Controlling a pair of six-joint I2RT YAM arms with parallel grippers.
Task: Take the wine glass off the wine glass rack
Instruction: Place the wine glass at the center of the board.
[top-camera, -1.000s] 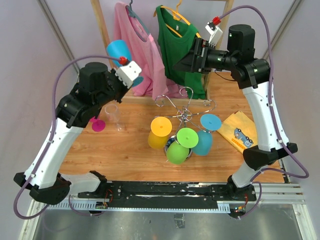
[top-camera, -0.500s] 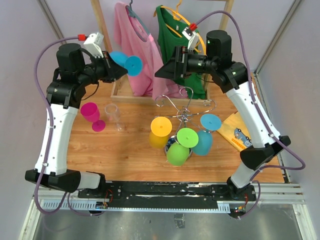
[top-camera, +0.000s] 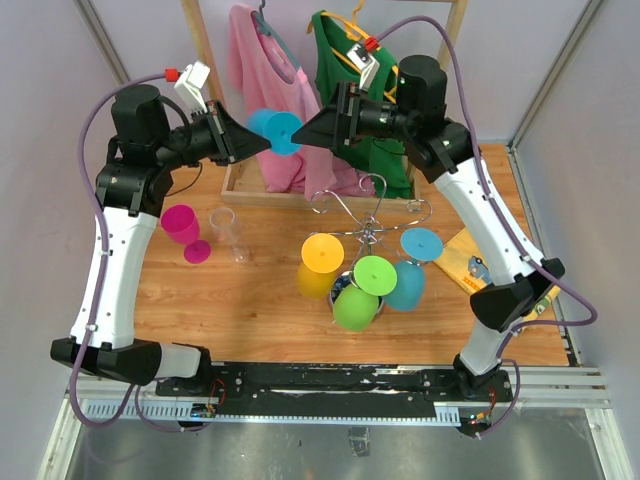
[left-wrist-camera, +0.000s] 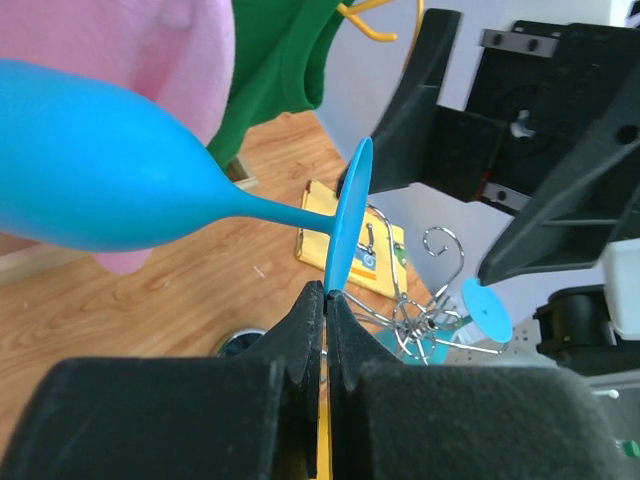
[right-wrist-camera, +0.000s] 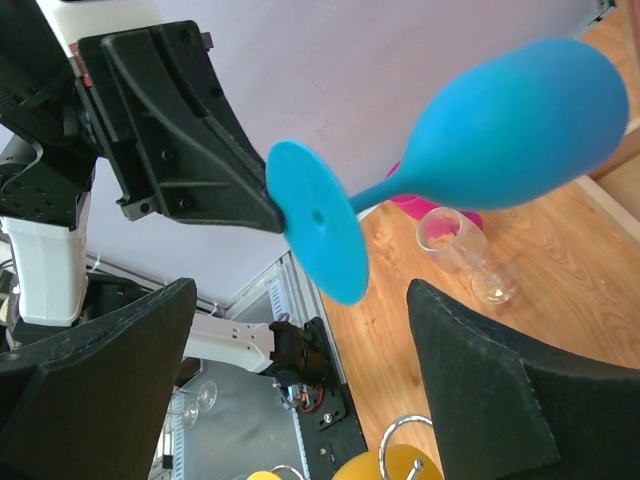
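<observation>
Blue wine glass (right-wrist-camera: 520, 120) is off the wine glass rack (top-camera: 368, 232) and up in the air.

Your left claw (left-wrist-camera: 325, 300) is pinched tight on the rim of the glass's foot. It holds the glass on its side above the back of the table (top-camera: 260, 300), in front of the pink garment (top-camera: 270, 70). Your right claw (top-camera: 305, 132) is spread wide with nothing in it, its fingers facing the foot from close by. The rack stands well apart on the table, with a yellow glass (top-camera: 320, 262), a green glass (top-camera: 360, 295) and a teal glass (top-camera: 410, 270) hanging from it.
</observation>
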